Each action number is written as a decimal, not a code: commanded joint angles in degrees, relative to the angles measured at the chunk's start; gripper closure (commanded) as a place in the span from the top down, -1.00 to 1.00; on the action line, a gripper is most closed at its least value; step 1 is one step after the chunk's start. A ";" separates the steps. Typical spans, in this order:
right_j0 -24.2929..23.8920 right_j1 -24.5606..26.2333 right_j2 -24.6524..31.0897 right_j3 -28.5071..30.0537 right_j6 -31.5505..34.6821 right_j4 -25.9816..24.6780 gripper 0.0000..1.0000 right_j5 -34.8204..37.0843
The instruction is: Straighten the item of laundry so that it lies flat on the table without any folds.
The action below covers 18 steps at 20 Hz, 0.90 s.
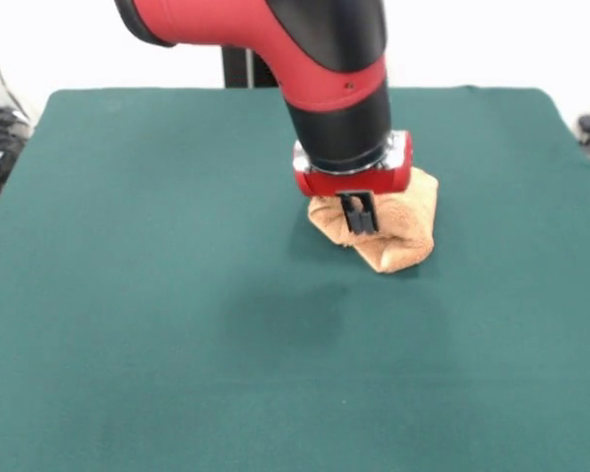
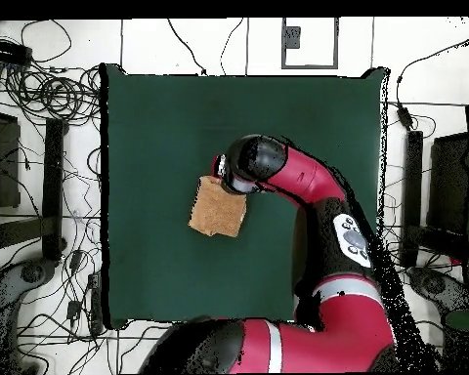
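Front view: gripper lowered over bunched orange-tan towel right of centre on green table; 2 black fingers narrow, nearly together, tips in front of cloth's left part; grasp not discernible.

Overhead view: folded towel left of table centre, its upper right corner hidden under gripper; fingers hidden.

One towel, one table
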 commanded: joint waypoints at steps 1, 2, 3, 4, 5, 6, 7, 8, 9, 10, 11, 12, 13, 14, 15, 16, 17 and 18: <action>-1.44 -2.30 2.45 8.07 13.17 4.81 -1.00 8.86; -1.53 -2.36 2.43 8.20 13.00 4.85 -1.00 8.86; -1.76 -2.49 2.51 9.22 14.08 6.20 -1.00 8.85; -2.00 -2.63 2.59 10.24 15.17 7.55 1.00 8.84; -2.26 -2.65 2.85 10.44 15.38 8.08 1.00 9.61; -2.53 -2.67 3.10 10.64 15.60 8.61 1.00 10.39; -2.79 -2.69 3.36 10.84 15.81 9.14 1.00 11.16; -2.73 -2.82 3.21 10.95 15.95 9.39 1.00 11.71; -2.73 -3.01 3.09 11.12 16.19 9.72 1.00 12.81; -2.66 -3.11 2.94 11.17 16.14 9.88 1.00 13.18; -2.70 -3.24 2.79 11.07 15.96 9.91 1.00 14.00; -2.67 -3.29 2.70 11.02 15.68 9.87 1.00 14.22; -2.73 -3.42 2.81 11.08 14.68 9.60 1.00 14.25; -2.79 -3.55 2.92 11.15 13.68 9.34 1.00 14.28; -3.61 -3.64 4.52 12.21 11.40 9.99 1.00 14.34; -4.10 -3.63 5.41 12.94 10.62 10.79 1.00 14.59; -5.13 -3.79 7.35 14.79 8.97 12.56 1.00 14.78; -5.51 -3.78 8.15 15.46 8.16 13.34 1.00 14.85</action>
